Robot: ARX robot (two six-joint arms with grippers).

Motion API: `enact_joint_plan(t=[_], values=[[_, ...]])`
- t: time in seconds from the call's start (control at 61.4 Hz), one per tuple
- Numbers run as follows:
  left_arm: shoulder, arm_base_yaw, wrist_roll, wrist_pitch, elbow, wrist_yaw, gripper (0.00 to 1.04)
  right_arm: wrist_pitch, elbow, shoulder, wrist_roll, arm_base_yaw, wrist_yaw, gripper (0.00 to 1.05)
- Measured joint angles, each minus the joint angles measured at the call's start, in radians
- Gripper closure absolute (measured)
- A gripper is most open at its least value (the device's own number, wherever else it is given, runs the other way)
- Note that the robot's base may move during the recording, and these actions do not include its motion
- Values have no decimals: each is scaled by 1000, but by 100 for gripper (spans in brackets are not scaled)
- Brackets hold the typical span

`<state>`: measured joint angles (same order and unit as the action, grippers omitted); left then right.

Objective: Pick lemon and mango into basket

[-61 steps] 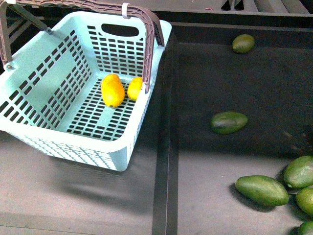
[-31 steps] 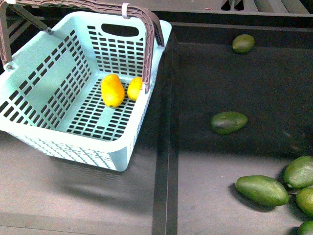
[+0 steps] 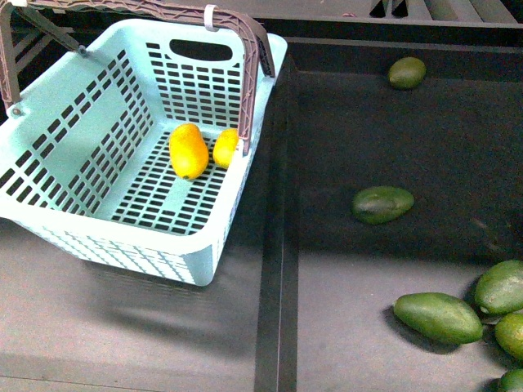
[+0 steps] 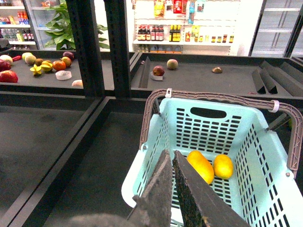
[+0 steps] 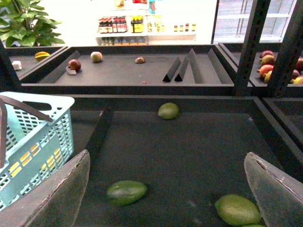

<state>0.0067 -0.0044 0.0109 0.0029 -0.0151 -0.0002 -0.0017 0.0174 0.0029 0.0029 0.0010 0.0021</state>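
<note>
The turquoise basket (image 3: 86, 131) stands at the left in the front view. On its slotted floor lie the mango (image 3: 188, 150) and, beside it against the right wall, the smaller lemon (image 3: 225, 148). The left wrist view shows the same basket (image 4: 265, 156) with the mango (image 4: 200, 166) and lemon (image 4: 223, 166) inside. My left gripper (image 4: 171, 152) is shut and empty, held above the basket's near rim. Over the dark shelf floor my right gripper (image 5: 166, 163) is open with nothing between its fingers. Neither arm shows in the front view.
Green oval fruits lie on the dark shelf to the right: one at the back (image 3: 406, 72), one mid-shelf (image 3: 382, 203), a cluster at the front right (image 3: 437, 317). A raised divider (image 3: 278, 245) separates the basket's side from them. The brown handles (image 3: 245, 49) stand up over the basket.
</note>
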Motion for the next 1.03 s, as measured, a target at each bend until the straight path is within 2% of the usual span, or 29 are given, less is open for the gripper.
enact_joint_plan(t=[0.375,0.636,0.668,0.815,1.027], values=[[0,0,1,-1,0,0,101,0,0,0,0,0,0,9],[0,0,0,-1,0,0,45,0,0,0,0,0,0,9],[0,0,0,-1,0,0,34,0,0,0,0,0,0,9],[0,0,0,-1,0,0,6,0,0,0,0,0,0,9],[0,0,-2,-1,0,0,7,0,0,0,0,0,0,9]])
